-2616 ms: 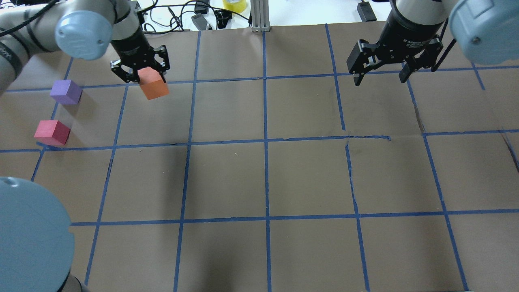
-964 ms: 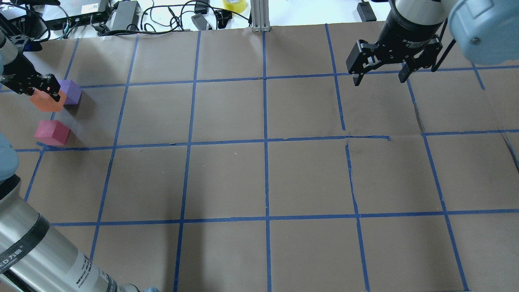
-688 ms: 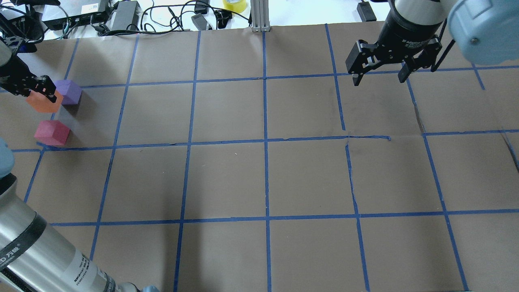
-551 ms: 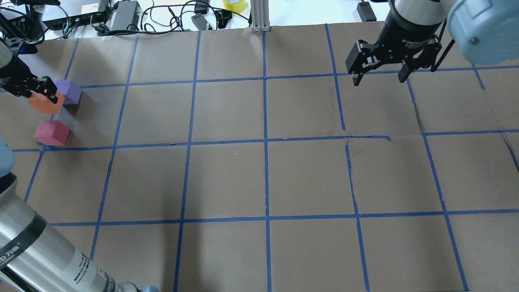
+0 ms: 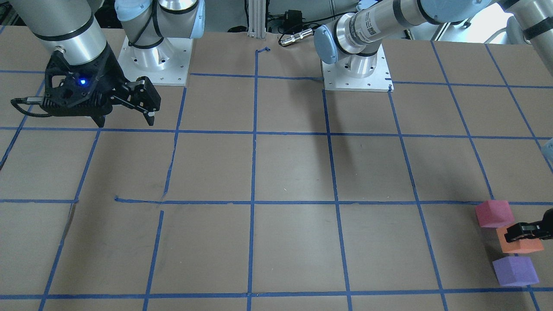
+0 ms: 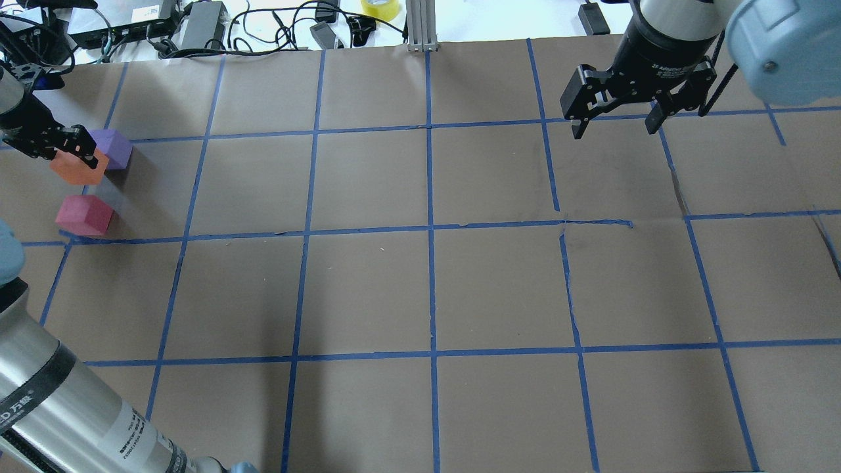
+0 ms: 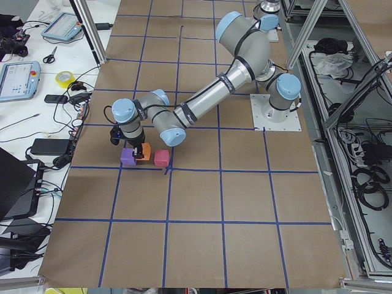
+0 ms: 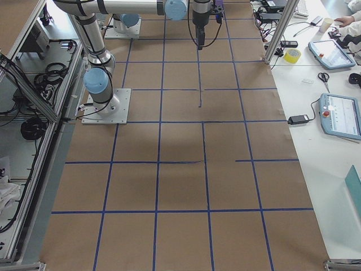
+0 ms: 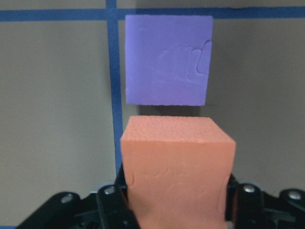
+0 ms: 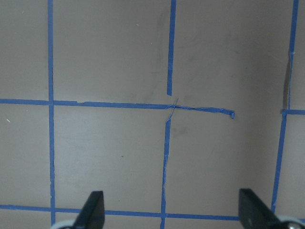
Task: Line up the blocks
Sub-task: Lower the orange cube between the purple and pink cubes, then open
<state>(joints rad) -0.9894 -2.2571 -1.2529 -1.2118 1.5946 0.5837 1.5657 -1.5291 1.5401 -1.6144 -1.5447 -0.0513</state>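
Observation:
My left gripper (image 6: 59, 146) is shut on the orange block (image 6: 80, 171) at the table's far left, between the purple block (image 6: 112, 148) and the crimson-pink block (image 6: 83, 215). In the front-facing view the three blocks form a short column: pink (image 5: 494, 213), orange (image 5: 520, 245), purple (image 5: 514, 271). In the left wrist view the orange block (image 9: 177, 171) sits between the jaws, with the purple block (image 9: 168, 59) just beyond it. My right gripper (image 6: 614, 121) is open and empty, held above the far right of the table.
The table (image 6: 427, 282) is brown paper with a blue tape grid. Cables, power bricks and a yellow tape roll (image 6: 381, 8) lie past the far edge. The left arm's large link (image 6: 79, 414) crosses the near left corner.
My left gripper carried the orange block from the left-centre over to the far left, between the purple and pink blocks, and has lowered it lately. The right arm has not moved.

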